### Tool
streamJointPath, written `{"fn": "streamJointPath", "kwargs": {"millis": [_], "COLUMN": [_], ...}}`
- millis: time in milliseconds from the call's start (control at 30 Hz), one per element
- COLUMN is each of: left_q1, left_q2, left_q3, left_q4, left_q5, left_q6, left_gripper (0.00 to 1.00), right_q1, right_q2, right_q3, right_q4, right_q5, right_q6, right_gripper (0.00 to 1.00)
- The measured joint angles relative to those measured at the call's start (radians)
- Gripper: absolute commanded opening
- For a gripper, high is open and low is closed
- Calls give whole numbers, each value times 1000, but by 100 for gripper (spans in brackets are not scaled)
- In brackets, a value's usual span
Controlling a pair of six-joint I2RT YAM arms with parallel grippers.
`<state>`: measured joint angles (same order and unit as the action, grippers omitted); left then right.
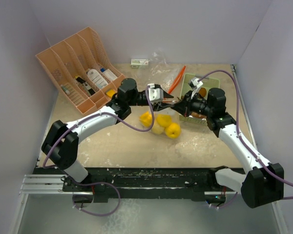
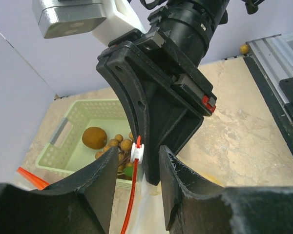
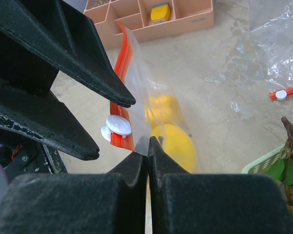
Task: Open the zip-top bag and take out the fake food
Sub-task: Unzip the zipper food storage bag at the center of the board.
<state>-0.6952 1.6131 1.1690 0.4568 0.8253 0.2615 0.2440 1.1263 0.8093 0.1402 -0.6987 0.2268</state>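
lemons [image 3: 173, 146] in bag [image 3: 154, 95] — below right gripper [image 3: 148, 156]

Zip-top bag [image 1: 162, 117] at centre of table [image 1: 127, 146], left gripper [image 2: 137, 153] and right gripper [image 3: 147, 156] meeting at its far edge, fake food [image 1: 173, 130] inside it, basket [image 1: 188, 80] right of it, rack [image 1: 73, 63] back left, second bag [image 1: 158, 62] back centre.

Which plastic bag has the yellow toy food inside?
The bag pinched by the right end effector, held up with yellow toy food inside. The other bag lies crumpled on the table and looks empty.
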Motion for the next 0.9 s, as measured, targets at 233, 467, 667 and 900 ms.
{"fn": "streamJointPath", "kwargs": {"millis": [233,467,667,900], "left_q1": [0,0,0,0], "left_q2": [6,30,34,34], "left_q3": [7,16,18,19], "left_q4": [9,11,11,11], "left_q5": [10,13,13,13], "left_q6": [-16,-18,-18,-27], "left_gripper": [37,33,27,11], "right_q1": [0,0,0,0], "right_q2": [0,0,0,0], "right_q3": [-4,-8,-8,-8], "right_q4": [1,1,1,1], "right_q5": [0,0,0,0], "right_q6": [0,0,0,0], "right_gripper": [0,0,0,0]}}
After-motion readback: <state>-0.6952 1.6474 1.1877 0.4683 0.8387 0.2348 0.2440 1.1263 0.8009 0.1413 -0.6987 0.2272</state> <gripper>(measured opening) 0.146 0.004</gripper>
